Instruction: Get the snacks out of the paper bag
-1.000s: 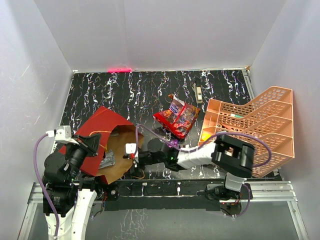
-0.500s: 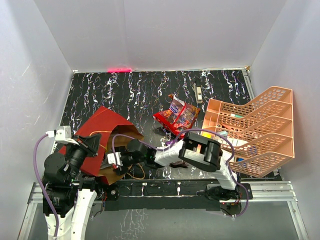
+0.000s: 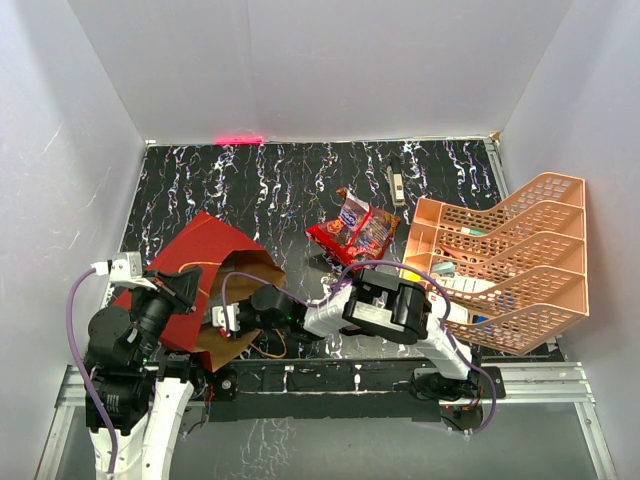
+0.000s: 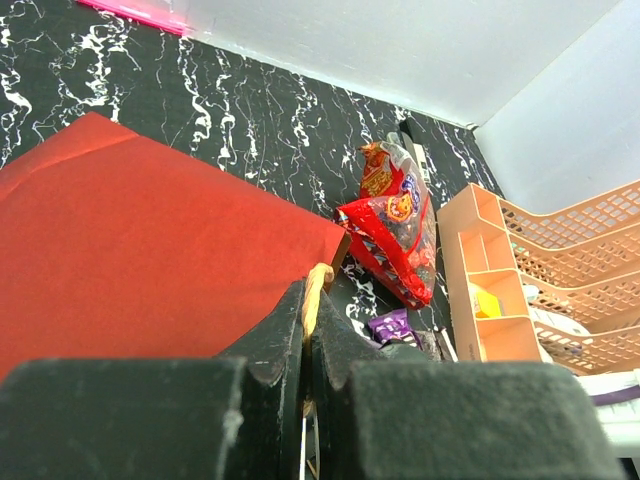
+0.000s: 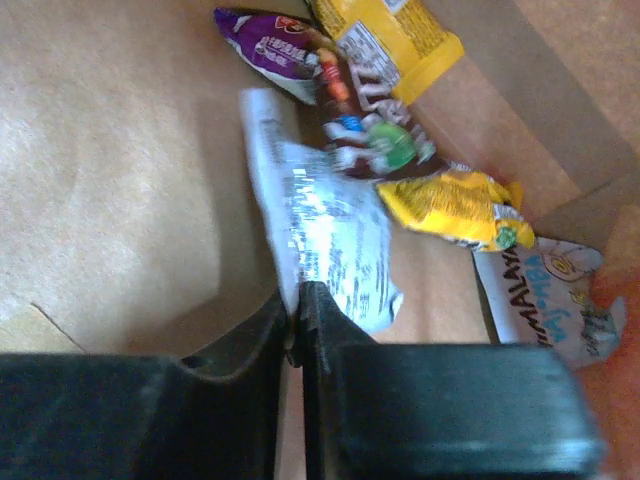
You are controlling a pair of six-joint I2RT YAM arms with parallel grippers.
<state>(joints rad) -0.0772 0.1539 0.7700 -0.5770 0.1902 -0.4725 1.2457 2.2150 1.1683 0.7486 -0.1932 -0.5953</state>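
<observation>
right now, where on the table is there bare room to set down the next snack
Widest bare patch: the far left of the table, bordered by the back wall, the paper bag and the red chip bags. A narrower strip lies between those two. Crowded: the near edge, where the right arm stretches from the tray to the bag mouth.

Bag (image 3: pixel 205 245): 1.
Inside it, 6: purple packet (image 5: pixel 268 45) 1; yellow packets (image 5: pixel 395 35) 2; brown packet (image 5: pixel 365 130) 1; silver packet (image 5: pixel 325 235) 1; white-and-blue packet (image 5: pixel 540 295) 1.
On the table (image 3: pixel 220 190): red chip bags (image 3: pixel 352 235) apparently 2, overlapping; loose purple packet (image 4: pixel 390 325) 1.
Tray (image 3: pixel 540 230): 1.
Pen-like tool (image 3: pixel 396 182): 1.
</observation>
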